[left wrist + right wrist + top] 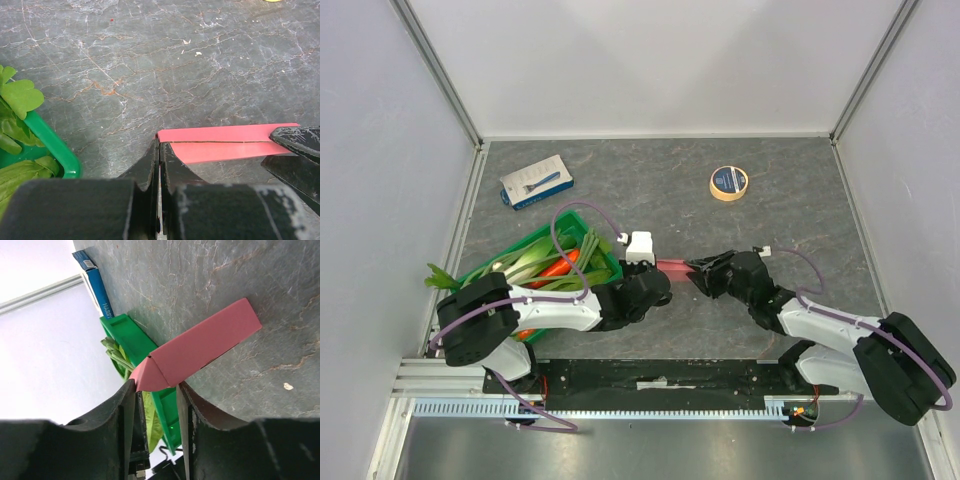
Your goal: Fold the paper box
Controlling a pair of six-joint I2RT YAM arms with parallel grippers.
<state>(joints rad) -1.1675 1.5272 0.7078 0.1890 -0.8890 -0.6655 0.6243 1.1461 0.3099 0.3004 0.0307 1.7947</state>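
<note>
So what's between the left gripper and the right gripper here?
The pink-salmon thin-card paper box, long and rectangular, bridges them: left gripper shut on one end, right gripper straddling the other. Top view.

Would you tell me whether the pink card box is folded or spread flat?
Folded: the pink card box is a rectangular tube, two faces meeting along a crease, one end tapering to a point.

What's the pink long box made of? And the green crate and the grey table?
The pink long box looks like thin matte card: sharp creases, flat panels. The green crate looks like smooth moulded plastic with a thick rim. The grey tabletop looks like veined stone, perhaps only a printed surface.
</note>
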